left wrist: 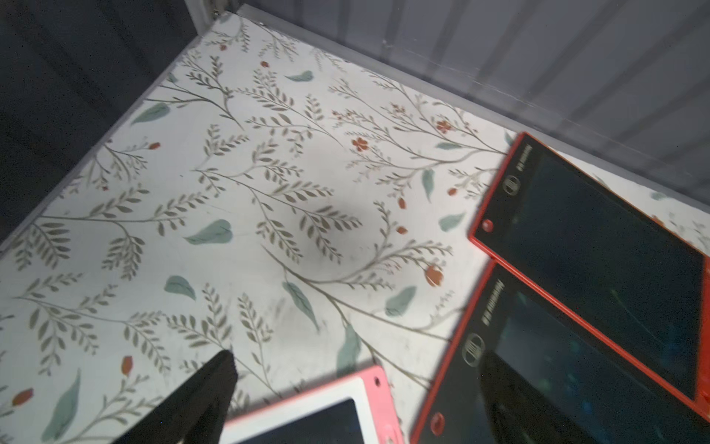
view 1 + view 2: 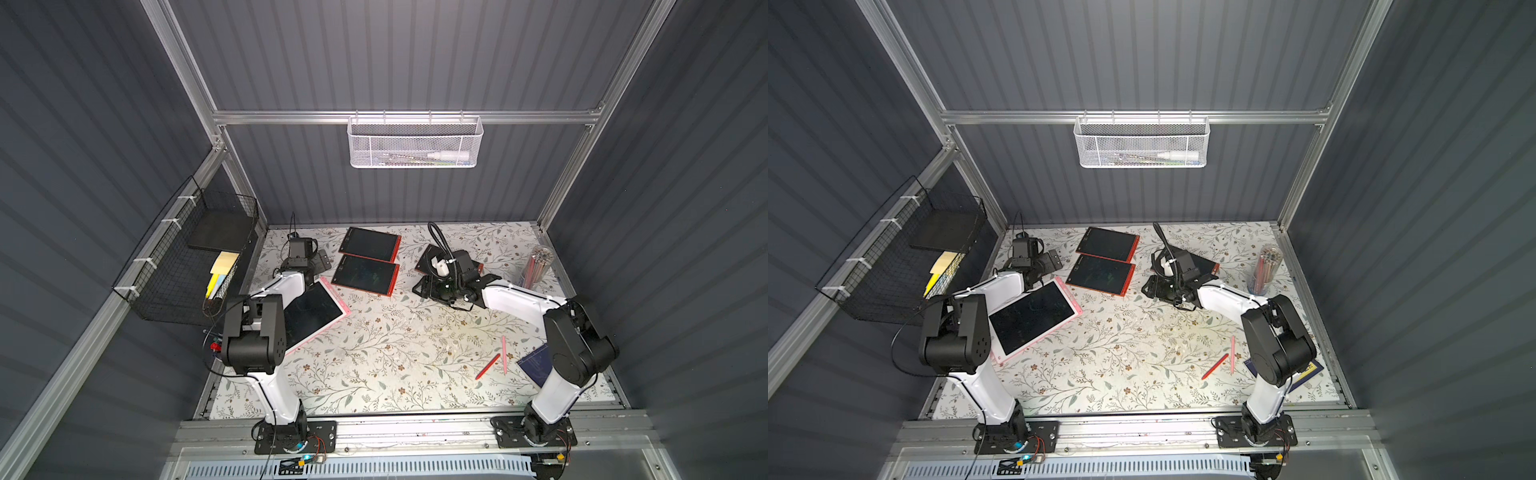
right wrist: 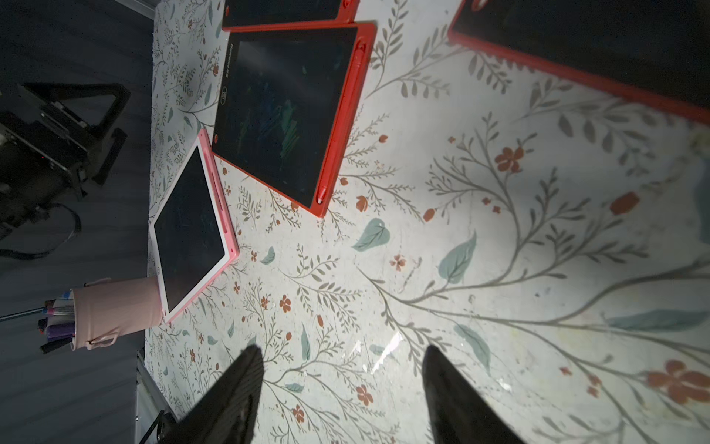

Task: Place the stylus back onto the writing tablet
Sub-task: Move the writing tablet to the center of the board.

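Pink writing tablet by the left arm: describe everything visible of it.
The pink writing tablet is a rectangle with a white front bezel, pink rim and dark glossy screen showing faint marks. It lies flat on the floral table, turned diagonally, its near corner hidden under the left arm in the top left view only. The groove along its pink edge looks empty. A narrow strip of table separates it from the nearest red tablet. A pink pen cup stands by one corner; contact is unclear.
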Action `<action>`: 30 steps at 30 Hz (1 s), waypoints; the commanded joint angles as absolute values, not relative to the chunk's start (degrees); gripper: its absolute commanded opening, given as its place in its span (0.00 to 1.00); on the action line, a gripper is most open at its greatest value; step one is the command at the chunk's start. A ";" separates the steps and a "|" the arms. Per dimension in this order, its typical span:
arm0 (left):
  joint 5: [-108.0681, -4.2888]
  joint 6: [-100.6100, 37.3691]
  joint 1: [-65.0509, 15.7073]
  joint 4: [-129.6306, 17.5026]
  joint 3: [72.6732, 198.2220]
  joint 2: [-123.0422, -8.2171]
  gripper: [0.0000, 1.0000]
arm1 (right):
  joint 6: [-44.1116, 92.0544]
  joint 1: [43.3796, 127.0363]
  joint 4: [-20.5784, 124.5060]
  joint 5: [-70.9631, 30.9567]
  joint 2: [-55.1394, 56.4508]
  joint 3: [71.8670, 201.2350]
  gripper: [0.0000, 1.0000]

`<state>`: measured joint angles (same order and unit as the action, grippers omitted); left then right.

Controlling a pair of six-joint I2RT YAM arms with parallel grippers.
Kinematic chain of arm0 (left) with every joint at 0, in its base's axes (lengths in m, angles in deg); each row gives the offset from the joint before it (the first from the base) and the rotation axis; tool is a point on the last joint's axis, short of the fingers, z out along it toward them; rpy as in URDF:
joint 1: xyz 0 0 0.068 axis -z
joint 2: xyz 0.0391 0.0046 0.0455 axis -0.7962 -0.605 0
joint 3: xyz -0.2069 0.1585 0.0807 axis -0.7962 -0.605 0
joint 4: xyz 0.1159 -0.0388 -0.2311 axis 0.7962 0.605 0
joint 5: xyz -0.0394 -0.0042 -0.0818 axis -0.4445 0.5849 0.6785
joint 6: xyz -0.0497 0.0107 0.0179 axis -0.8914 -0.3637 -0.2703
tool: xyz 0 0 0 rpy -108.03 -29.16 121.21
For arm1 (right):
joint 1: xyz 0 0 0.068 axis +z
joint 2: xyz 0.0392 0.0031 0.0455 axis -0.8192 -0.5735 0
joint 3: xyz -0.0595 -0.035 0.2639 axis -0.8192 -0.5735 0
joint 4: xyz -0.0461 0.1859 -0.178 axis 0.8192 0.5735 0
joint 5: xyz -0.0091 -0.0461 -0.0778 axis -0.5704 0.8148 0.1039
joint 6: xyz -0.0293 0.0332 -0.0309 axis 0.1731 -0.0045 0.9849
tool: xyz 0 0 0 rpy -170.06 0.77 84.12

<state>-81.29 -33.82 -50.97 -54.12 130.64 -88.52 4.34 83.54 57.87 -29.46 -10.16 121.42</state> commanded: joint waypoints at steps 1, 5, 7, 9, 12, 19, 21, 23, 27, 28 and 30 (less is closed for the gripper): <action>-83.38 -32.46 -51.63 -51.11 134.69 -92.92 0.99 | 4.44 83.97 55.74 -30.24 -8.67 119.67 0.67; -84.65 -31.94 -51.71 -50.09 138.38 -96.45 0.97 | 4.31 84.05 55.06 -30.06 -7.39 117.96 0.67; -85.66 -31.52 -51.67 -49.67 138.84 -97.57 0.97 | 4.59 84.05 55.07 -29.85 -6.68 117.05 0.67; -85.86 -31.19 -51.70 -49.51 138.87 -98.26 0.96 | 4.96 84.01 55.27 -29.53 -6.17 116.26 0.67; -85.98 -31.19 -51.72 -49.76 138.24 -98.74 0.96 | 5.08 84.01 55.29 -29.25 -5.97 115.36 0.67; -86.43 -29.87 -51.63 -50.96 135.91 -97.96 0.96 | 4.72 83.98 54.76 -29.27 -6.09 114.46 0.67; -85.96 -28.84 -51.56 -50.85 133.54 -98.04 0.96 | 4.62 83.94 54.76 -29.29 -6.17 114.48 0.67; -86.15 -28.68 -51.41 -50.77 133.08 -98.25 0.96 | 4.53 83.93 54.76 -29.31 -6.09 114.47 0.67; -86.17 -28.00 -51.12 -50.96 132.00 -97.76 0.96 | 4.27 84.01 54.67 -29.15 -6.12 114.20 0.67; -86.16 -28.02 -50.94 -50.76 131.81 -97.81 0.96 | 4.21 83.94 54.67 -29.13 -6.30 114.16 0.67; -85.47 -27.70 -50.33 -51.13 131.14 -97.67 0.96 | 3.92 83.94 54.58 -29.14 -6.36 114.03 0.67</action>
